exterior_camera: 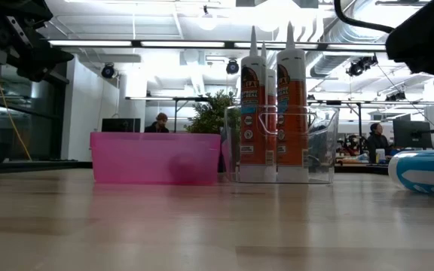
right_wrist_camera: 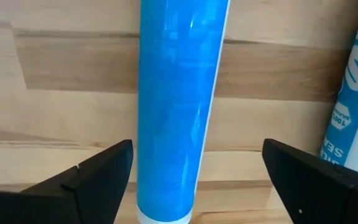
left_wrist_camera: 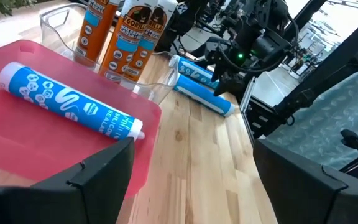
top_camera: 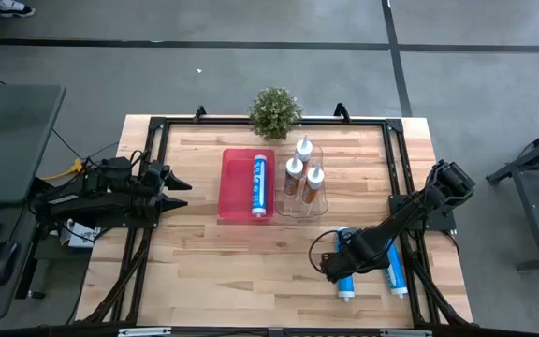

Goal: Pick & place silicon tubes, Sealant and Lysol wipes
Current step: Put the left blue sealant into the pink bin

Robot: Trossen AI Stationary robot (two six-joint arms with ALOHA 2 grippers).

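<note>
A blue silicone tube (right_wrist_camera: 176,112) lies flat on the wooden table near its right front. My right gripper (top_camera: 344,255) points down over it, open, a finger on either side and clear of it. A second blue tube (top_camera: 396,269) lies just to its right. A third blue tube (top_camera: 259,184) lies in the pink tray (top_camera: 232,192). Three orange-and-white sealant tubes (exterior_camera: 266,105) stand upright in a clear bin (top_camera: 318,208). My left gripper (top_camera: 181,192) hovers open at the table's left, pointing toward the tray. The Lysol wipes are out of view.
A small potted plant (top_camera: 274,112) stands at the far edge behind the tray and bin. A black frame (top_camera: 396,168) runs around the table's far and side edges. Bare wood (top_camera: 251,271) lies in front of the tray.
</note>
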